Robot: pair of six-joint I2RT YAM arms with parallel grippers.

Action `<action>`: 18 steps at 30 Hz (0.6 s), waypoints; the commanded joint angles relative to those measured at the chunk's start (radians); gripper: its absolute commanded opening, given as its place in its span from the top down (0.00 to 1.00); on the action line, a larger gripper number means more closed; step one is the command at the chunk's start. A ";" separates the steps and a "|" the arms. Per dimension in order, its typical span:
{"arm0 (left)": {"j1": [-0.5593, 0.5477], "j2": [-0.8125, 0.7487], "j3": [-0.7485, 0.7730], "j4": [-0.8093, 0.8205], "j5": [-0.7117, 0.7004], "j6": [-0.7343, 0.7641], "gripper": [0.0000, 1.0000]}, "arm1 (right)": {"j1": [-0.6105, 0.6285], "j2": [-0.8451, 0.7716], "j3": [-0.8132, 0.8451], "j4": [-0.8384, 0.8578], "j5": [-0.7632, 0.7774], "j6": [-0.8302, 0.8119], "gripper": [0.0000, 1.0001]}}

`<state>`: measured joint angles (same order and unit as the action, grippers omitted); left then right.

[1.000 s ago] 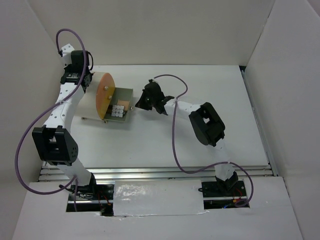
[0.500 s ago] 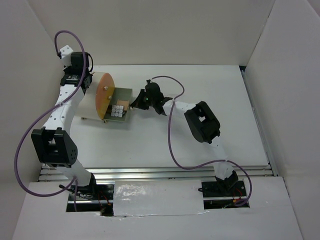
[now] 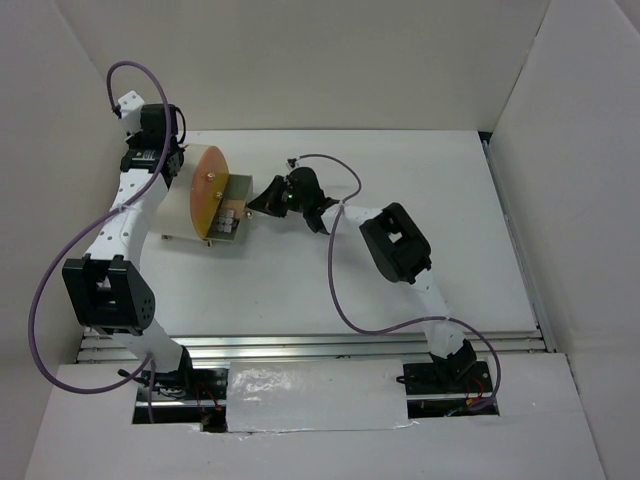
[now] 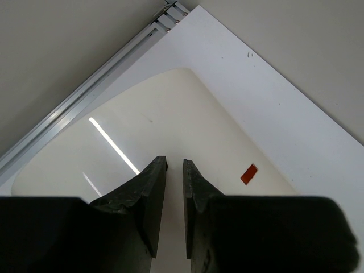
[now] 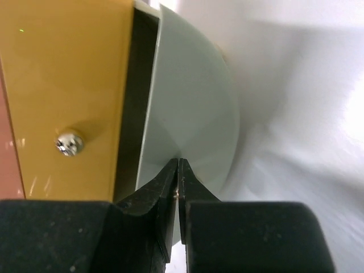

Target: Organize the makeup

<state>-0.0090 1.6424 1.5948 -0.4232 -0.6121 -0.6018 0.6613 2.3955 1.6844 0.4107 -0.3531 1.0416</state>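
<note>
**A:** Where is the right gripper?

**B:** Its fingers are pressed together with nothing between them. The tips touch the grey-green end wall of the drawer, which stands partway out of the white cylinder.

**A:** And the makeup?

**B:** The palette of pale squares lies inside that drawer, between the gripper tips and the cylinder's round orange front. Only part of it shows.

**A:** And the left gripper?

**B:** It is at the cylinder's cream flank, on the far side of the cylinder from the palette. Its fingers are a narrow slit apart and hold nothing. I cannot tell whether they touch the cylinder.

**A:** How does the cylinder sit?

**B:** On its side on the desk, with the orange front facing the right gripper.
</note>
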 commanded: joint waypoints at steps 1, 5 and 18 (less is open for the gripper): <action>-0.006 0.005 -0.024 -0.074 0.011 -0.016 0.69 | 0.017 0.056 0.098 0.109 -0.044 0.055 0.89; -0.011 0.005 -0.018 -0.083 -0.001 -0.016 0.68 | 0.021 0.123 0.178 0.105 -0.058 0.093 0.87; -0.013 -0.015 -0.019 -0.094 -0.001 -0.038 0.66 | 0.049 0.263 0.319 0.267 -0.118 0.233 0.84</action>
<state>-0.0151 1.6417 1.5948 -0.4282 -0.6212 -0.6128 0.6880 2.6396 1.9278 0.5465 -0.4351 1.2301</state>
